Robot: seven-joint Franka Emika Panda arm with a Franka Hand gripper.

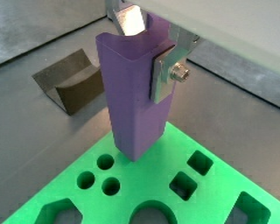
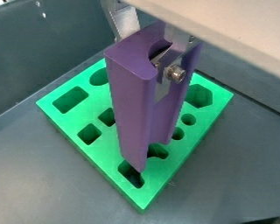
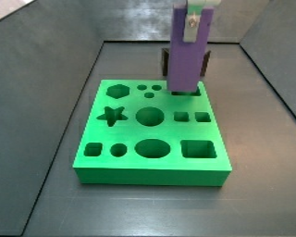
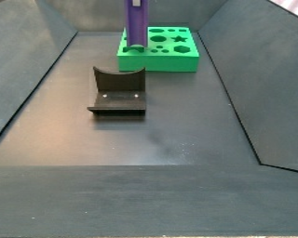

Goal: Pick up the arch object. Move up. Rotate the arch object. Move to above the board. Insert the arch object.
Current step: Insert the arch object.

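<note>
The surface [image 4: 164, 139] was a plain dark grey floor, dull and lightly scuffed, walled on its sides by slanted grey panels that formed a shallow enclosure in both side views. On it lay the board [image 3: 136, 141], a thick bright green slab with a hexagon, a star, circles, squares and an arch cut through it; in a side view it sat toward the far end of the enclosure [image 4: 177, 54]. The dark fixture [image 4: 118, 91] stood on the floor nearer the camera, apart from the board, and appeared in a wrist view as a dark bracket [image 1: 70, 83] beside the slab's corner. The claw [image 2: 166, 54] hung over the board, clenched on the arch object [image 2: 143, 105], its silver plates pressed against the upper end of the long purple prism. The prism stood upright, its lower end at the board's top face near one edge [image 3: 188, 56]; whether it had entered a hole or only touched the surface could not be told. The claw's body was cut off at the frame edge in every view, and in the farther side view the prism [image 4: 135, 23] hid part of the board.
</note>
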